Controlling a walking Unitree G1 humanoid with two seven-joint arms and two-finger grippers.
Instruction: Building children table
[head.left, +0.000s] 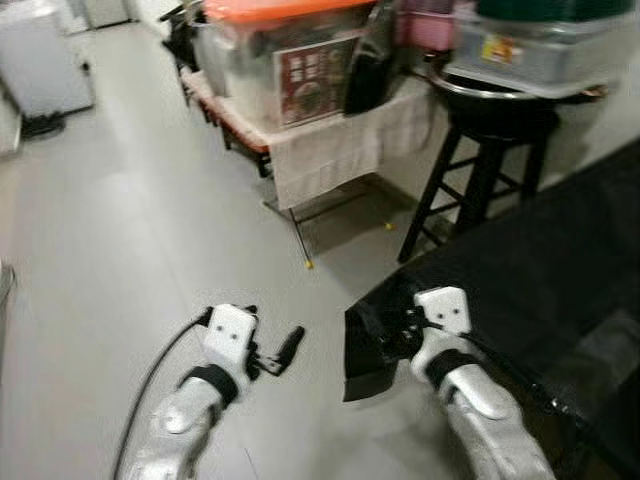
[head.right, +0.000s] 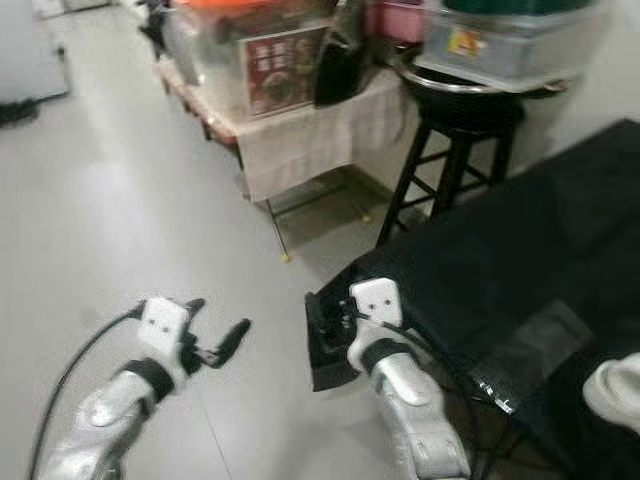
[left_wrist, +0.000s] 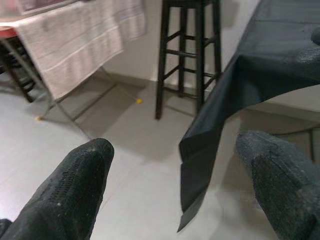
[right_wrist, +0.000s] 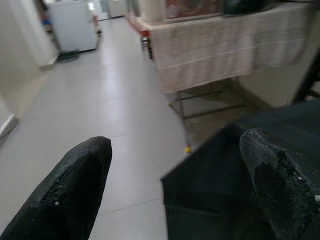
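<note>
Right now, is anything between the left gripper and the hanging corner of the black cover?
Nothing visible. The left gripper is open over bare floor, and the black cover's drooping corner hangs straight ahead between its fingers. The right gripper is already at that corner.

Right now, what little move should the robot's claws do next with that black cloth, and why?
Probably ease the right claw forward and close it on the hanging corner of the black cloth. Both claws are open and hold nothing; the right one is right at that corner, while the left claw is apart, over the floor.

Home storeroom; stacked bins (head.left: 275, 60); stool (head.left: 480, 170)
</note>
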